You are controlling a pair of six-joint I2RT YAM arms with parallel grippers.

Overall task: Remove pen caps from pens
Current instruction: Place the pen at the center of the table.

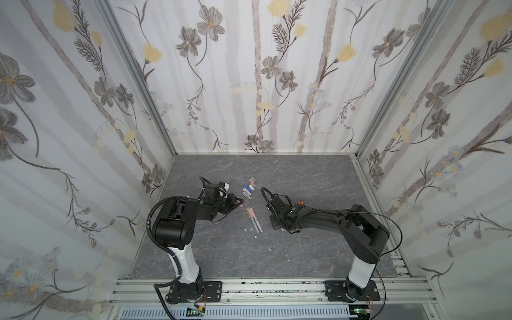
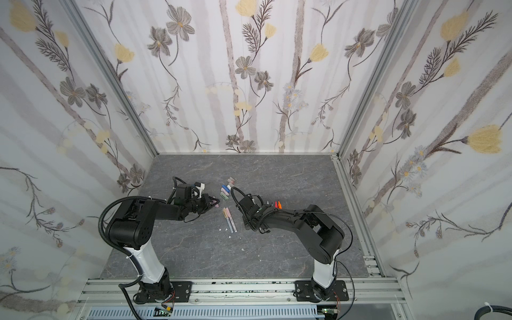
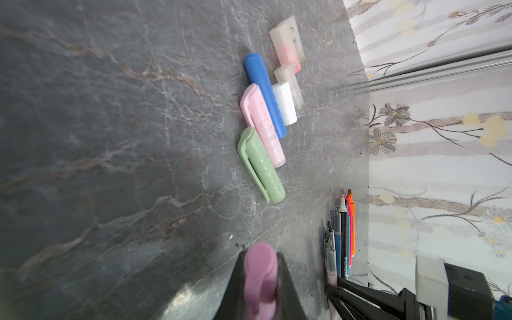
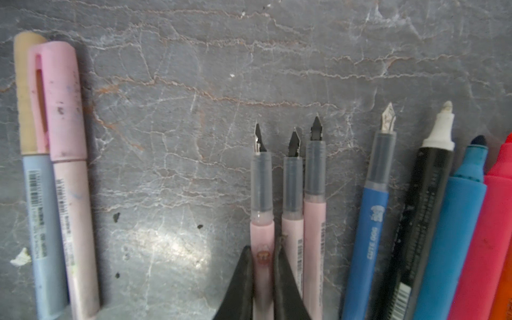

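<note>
A purple pen cap [image 3: 260,274] sits between the fingers of my left gripper [image 3: 260,255], which is shut on it just above the table; both also show in a top view, the gripper [image 1: 238,205] left of the loose pen caps [image 1: 249,189]. Green [image 3: 260,166], pink [image 3: 261,127], blue [image 3: 264,94] and white [image 3: 284,104] caps lie side by side. My right gripper [image 4: 263,249] is shut on an uncapped pale pink pen [image 4: 261,194], low on the table beside two more uncapped pink pens [image 4: 314,194]. Capped pens [image 4: 69,166] lie apart from them.
An uncapped blue pen [image 4: 374,207], a black marker [image 4: 424,207], a teal one [image 4: 457,221] and a red one [image 4: 493,221] lie in a row past the pink pens. Small white specks [image 1: 255,237] dot the grey table [image 1: 318,180]. Papered walls enclose three sides.
</note>
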